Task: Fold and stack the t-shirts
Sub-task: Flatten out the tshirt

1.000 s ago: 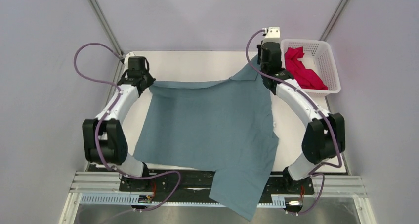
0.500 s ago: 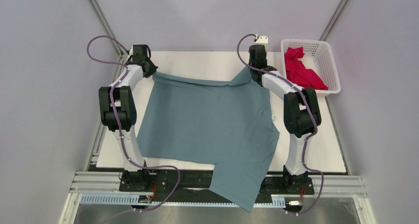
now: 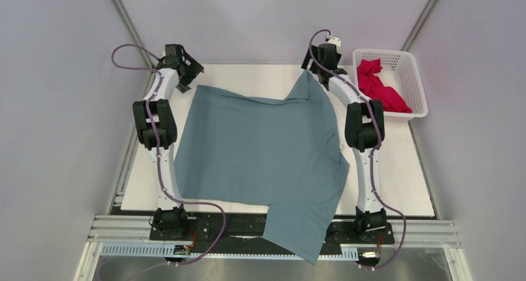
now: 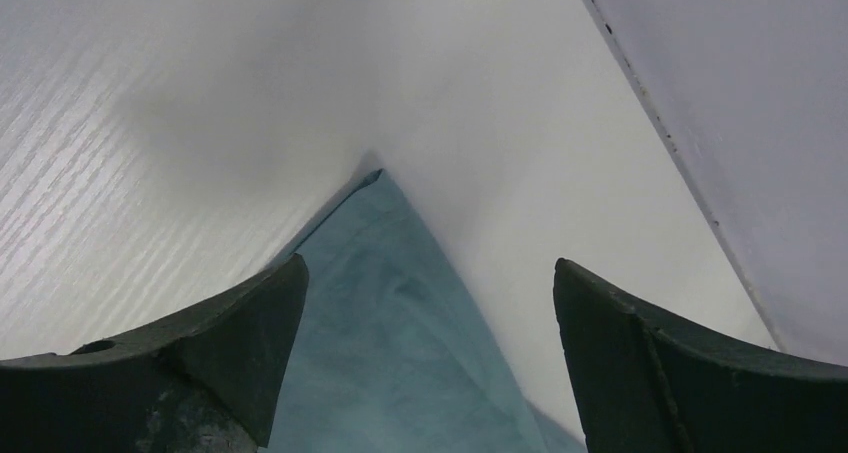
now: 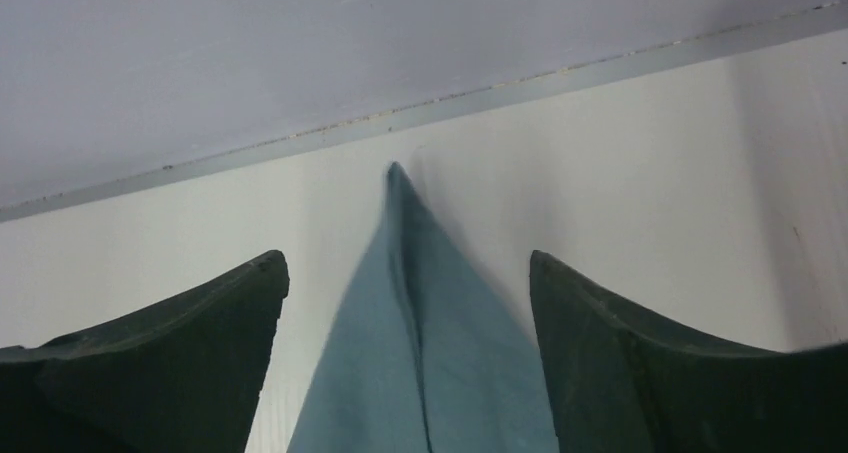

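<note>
The dusty blue-grey t-shirt [image 3: 267,151] lies spread flat over the white table, and one lower part hangs over the near edge. Its two far corners point at the back of the table. My left gripper [image 3: 189,76] stands open at the far left corner. In the left wrist view that cloth corner [image 4: 400,313] lies loose on the table between the jaws of the left gripper [image 4: 430,265]. My right gripper [image 3: 313,67] is open at the far right corner, where the cloth tip [image 5: 430,353] rests free under the right gripper [image 5: 408,263]. The crimson-pink t-shirt [image 3: 379,87] lies crumpled in the basket.
A white lattice basket [image 3: 422,101] stands at the table's far right corner. Both arms are stretched far out along the table's sides. The back wall [image 5: 300,53] rises just beyond the grippers. Bare white table [image 3: 248,76] shows behind the shirt.
Both arms reached further toward the back edge and drew the shirt's far corners out flat. Both grippers then opened and let go of the corners.
</note>
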Controlling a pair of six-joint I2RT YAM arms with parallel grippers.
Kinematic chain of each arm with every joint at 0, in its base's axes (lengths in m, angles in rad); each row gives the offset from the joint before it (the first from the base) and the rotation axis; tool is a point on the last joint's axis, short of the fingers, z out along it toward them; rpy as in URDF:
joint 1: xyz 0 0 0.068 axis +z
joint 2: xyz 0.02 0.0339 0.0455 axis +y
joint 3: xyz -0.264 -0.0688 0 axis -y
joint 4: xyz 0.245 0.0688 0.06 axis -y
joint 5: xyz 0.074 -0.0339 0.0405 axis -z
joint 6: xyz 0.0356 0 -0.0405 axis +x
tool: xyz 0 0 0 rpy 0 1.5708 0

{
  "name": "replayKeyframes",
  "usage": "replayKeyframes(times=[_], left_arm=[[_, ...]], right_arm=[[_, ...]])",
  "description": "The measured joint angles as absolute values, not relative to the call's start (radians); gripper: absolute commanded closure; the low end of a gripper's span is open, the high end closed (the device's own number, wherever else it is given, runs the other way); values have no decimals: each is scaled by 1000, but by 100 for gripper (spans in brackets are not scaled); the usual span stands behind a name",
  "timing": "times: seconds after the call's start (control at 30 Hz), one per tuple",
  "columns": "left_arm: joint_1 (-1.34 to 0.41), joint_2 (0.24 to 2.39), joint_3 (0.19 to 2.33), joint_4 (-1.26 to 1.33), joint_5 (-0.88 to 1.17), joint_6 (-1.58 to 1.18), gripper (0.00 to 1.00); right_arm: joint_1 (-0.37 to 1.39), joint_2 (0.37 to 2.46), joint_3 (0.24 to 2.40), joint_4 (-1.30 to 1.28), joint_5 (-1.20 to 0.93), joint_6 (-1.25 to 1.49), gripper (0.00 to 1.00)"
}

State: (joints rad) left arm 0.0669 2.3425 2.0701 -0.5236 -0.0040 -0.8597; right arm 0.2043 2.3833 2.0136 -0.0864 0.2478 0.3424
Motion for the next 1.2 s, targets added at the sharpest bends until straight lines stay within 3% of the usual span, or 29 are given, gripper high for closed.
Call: replayKeyframes(times=[0.17,0.37,0.47,0.77,1.2], left_arm=[[80,2302,2064,-539,26,-856,0],[64,2059,1830,-522,62,-803,0],[27,1958,1730,-511,80,-780,0],[-97,1913,1441,-455,175,-775,0],[-87,1913,1315,-396,198,-767,0]], right_arm=[[167,2387,2038,-178,77,363,0],[183,2151,1719,-218,-98,400,0],[212,2108,1662,-228,-153,416,0],[271,2228,1715,-227,-256,502,0],[278,2381,1851,-117,-165,639,0]])
